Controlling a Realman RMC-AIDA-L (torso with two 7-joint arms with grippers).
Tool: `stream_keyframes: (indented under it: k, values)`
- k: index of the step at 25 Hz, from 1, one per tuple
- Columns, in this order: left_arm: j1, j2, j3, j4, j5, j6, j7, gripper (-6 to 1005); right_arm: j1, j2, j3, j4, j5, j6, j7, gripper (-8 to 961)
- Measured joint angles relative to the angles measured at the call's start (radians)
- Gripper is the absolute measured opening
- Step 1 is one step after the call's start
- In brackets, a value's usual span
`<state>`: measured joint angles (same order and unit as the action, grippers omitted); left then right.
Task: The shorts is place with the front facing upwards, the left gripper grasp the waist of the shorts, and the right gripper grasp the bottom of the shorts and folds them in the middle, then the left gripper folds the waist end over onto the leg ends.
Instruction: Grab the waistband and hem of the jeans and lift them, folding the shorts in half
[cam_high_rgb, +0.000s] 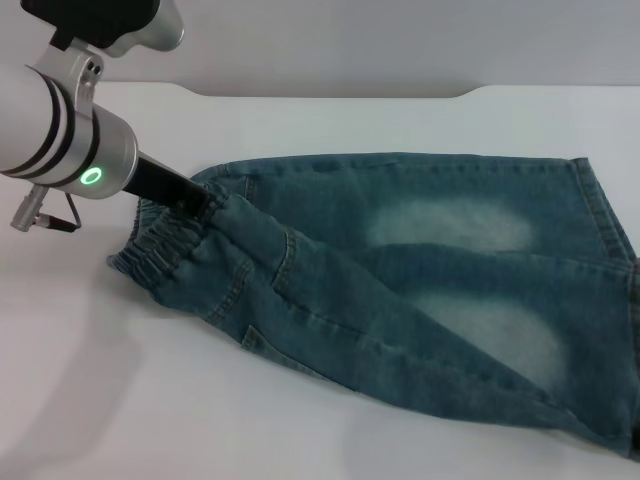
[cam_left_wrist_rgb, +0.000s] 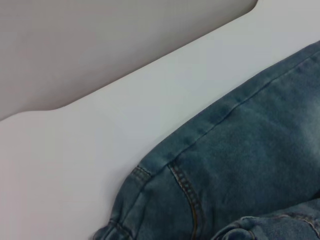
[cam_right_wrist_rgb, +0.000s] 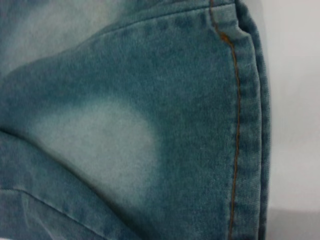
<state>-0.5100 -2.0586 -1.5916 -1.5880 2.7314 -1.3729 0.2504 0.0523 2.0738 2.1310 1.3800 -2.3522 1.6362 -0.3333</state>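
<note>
Denim shorts (cam_high_rgb: 420, 290) half-folded on white table (cam_high_rgb: 100, 400) | left gripper (cam_high_rgb: 203, 200) pinching waist end (cam_high_rgb: 165, 250) | right gripper unseen

The work surface is a smooth white matte table (cam_high_rgb: 330, 125) that fills most of the head view, with a far edge (cam_high_rgb: 340, 96) that runs straight and then steps back in a rounded notch towards the right-hand side. Beyond that edge stands a plain pale grey wall (cam_high_rgb: 400, 40), flat and unmarked, which also appears in the left wrist view as an even grey band (cam_left_wrist_rgb: 100, 45) above the white table top (cam_left_wrist_rgb: 75, 165). Lighting is soft and diffuse, leaving only faint, blurred grey shadows on the white surface (cam_high_rgb: 70, 300)
</note>
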Motion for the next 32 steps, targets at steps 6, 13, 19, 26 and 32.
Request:
stream_keyframes:
  k: [6, 13, 19, 26, 32]
  values:
    - [0.003, 0.000, 0.001, 0.000, -0.002, 0.000, 0.000, 85, -0.001, 0.000, -0.015, 0.007, -0.002, 0.001, -0.024, 248]
    - [0.005, -0.001, 0.003, 0.002, -0.003, 0.002, 0.000, 85, 0.000, 0.000, -0.012, 0.028, 0.019, 0.007, -0.043, 5]
    - [0.001, -0.003, 0.003, 0.012, -0.002, 0.004, 0.000, 85, 0.001, -0.001, -0.013, 0.067, 0.037, 0.009, -0.046, 21]
    - [0.001, -0.002, 0.004, 0.013, -0.002, 0.005, 0.000, 85, 0.015, -0.005, 0.062, 0.116, 0.037, 0.046, -0.004, 52]
    - [-0.003, -0.001, 0.004, 0.014, -0.001, 0.002, 0.000, 85, 0.027, -0.006, 0.054, 0.117, 0.003, 0.077, 0.004, 78]
